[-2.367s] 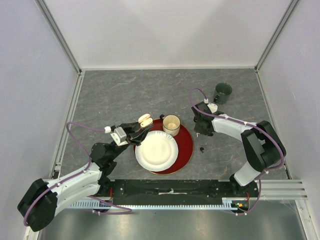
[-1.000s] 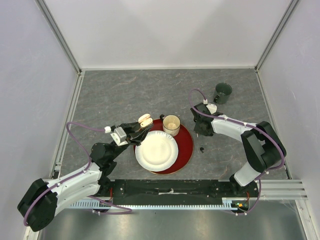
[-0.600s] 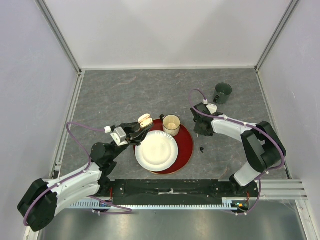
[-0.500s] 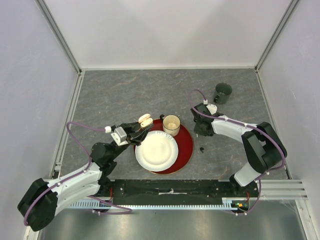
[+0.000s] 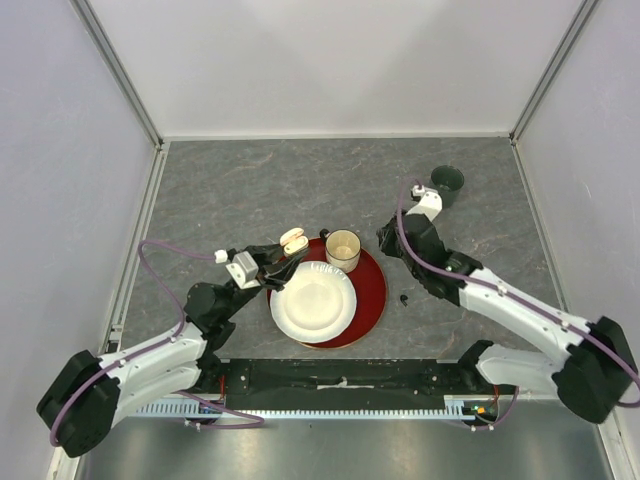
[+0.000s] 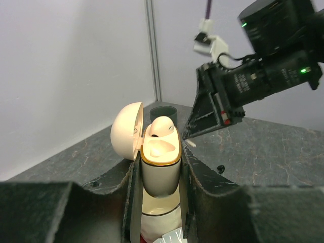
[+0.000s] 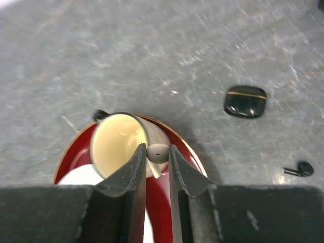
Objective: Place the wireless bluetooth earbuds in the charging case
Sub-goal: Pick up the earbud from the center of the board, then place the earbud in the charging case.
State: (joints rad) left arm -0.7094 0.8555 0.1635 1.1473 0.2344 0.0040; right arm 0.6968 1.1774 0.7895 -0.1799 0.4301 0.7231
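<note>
My left gripper point(image 5: 284, 254) point(image 6: 160, 174) is shut on a white charging case point(image 5: 293, 240) point(image 6: 160, 161) with a gold rim. The case stands upright with its lid open. One white earbud point(image 6: 162, 126) sits in its far slot, and the near slot shows bare. Just right of the cream mug, my right gripper point(image 5: 387, 240) point(image 7: 157, 158) hangs above the table. It is shut on a second white earbud point(image 7: 158, 151), stem pointing down. A black earbud point(image 5: 404, 298) point(image 7: 304, 167) lies on the grey table. A closed black case point(image 7: 245, 101) lies nearby.
A red tray point(image 5: 375, 288) carries a white plate point(image 5: 313, 302) and a cream mug point(image 5: 343, 249) point(image 7: 118, 143). A small black handle sticks out from the mug's far side. A dark cup point(image 5: 446, 183) stands at the back right.
My right gripper has shut on the white earbud and risen from the table. Its arm has stretched out and swung toward the cream mug. The left arm and the case have held still.
</note>
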